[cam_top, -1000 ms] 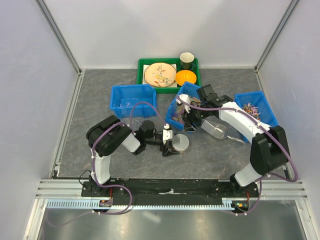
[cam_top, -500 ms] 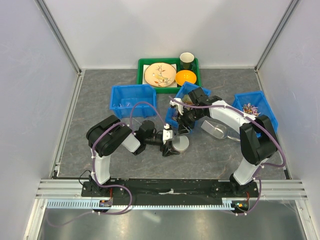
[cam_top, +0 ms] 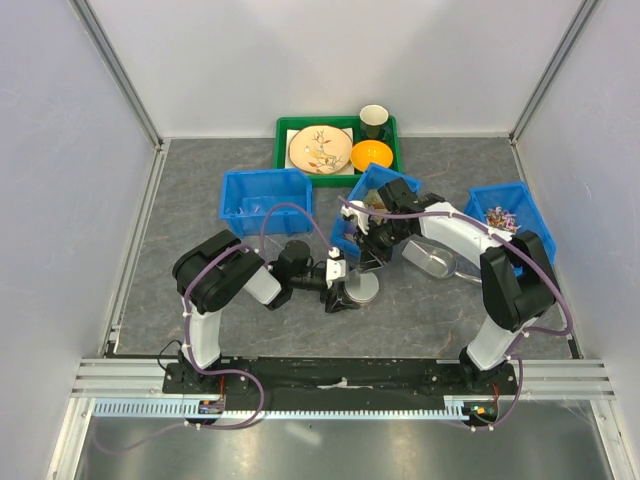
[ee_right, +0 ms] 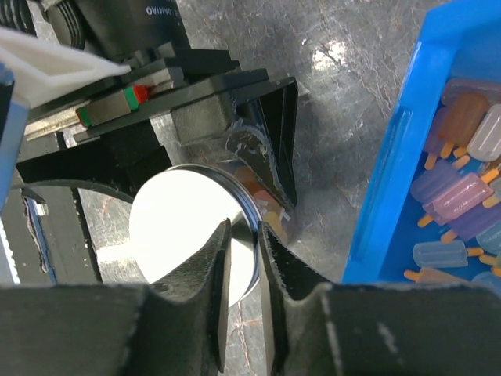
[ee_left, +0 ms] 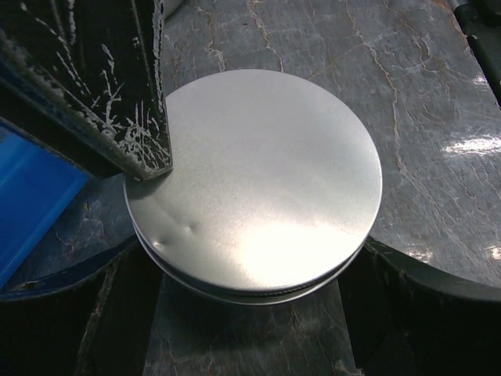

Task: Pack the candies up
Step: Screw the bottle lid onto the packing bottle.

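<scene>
A round clear jar with a silver lid (ee_left: 254,180) stands on the table. My left gripper (ee_left: 250,301) is shut on it from the sides, with one black finger (ee_right: 274,133) against the jar wall. Orange and red candies (ee_right: 270,219) show through the clear wall under the lid. My right gripper (ee_right: 244,231) comes down over the lid's (ee_right: 188,227) far edge, its jaws shut on the rim. In the top view the lid (cam_top: 360,288) sits between the left gripper (cam_top: 345,290) and the right gripper (cam_top: 368,252). More mixed-colour candies (cam_top: 503,215) lie in the far right blue bin.
The middle blue bin (ee_right: 391,157) beside the jar holds pastel lolly-shaped packets (ee_right: 462,196). A grey scoop (cam_top: 430,258) lies right of the jar. Another blue bin (cam_top: 265,195) is at the left. A green tray (cam_top: 283,130) at the back carries a plate, an orange bowl and a dark cup.
My right gripper has moved from the middle bin's edge down to the jar, and its jaws have narrowed onto the lid's rim. The left gripper has stayed on the jar.
</scene>
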Controlling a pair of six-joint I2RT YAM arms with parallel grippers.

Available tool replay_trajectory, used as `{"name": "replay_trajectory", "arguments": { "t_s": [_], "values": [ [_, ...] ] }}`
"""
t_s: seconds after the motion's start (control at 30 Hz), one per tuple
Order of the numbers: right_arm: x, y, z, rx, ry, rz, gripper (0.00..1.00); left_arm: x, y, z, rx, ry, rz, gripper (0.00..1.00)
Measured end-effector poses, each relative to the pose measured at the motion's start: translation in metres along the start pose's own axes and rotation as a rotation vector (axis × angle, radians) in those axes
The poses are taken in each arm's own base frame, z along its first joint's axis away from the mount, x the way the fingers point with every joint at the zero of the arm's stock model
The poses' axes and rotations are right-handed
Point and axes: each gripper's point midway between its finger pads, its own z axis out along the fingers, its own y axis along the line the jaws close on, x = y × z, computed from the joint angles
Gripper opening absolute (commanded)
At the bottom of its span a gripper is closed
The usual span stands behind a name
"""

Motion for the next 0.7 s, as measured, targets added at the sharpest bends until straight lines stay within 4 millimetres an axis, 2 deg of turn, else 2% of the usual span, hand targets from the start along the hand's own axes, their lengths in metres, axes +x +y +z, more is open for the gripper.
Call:
{"name": "replay_trajectory", "arguments": {
  "t_s": [0.17,0.5,0.7],
  "values": [
    [0.007,0.001,-0.005,0.025,0.007,-0.02,0.2,0.0,-0.001,0.0,0.005,0.0,-0.002,0.8],
    [0.028,0.009,-0.02,0.069,0.04,-0.02,0.18,0.0,-0.002,0.0,0.01,0.0,-0.003,0.8],
    [0.052,0.03,-0.026,0.039,0.104,0.024,0.2,0.0,-0.001,0.0,0.008,0.0,-0.003,0.8]
  ]
}}
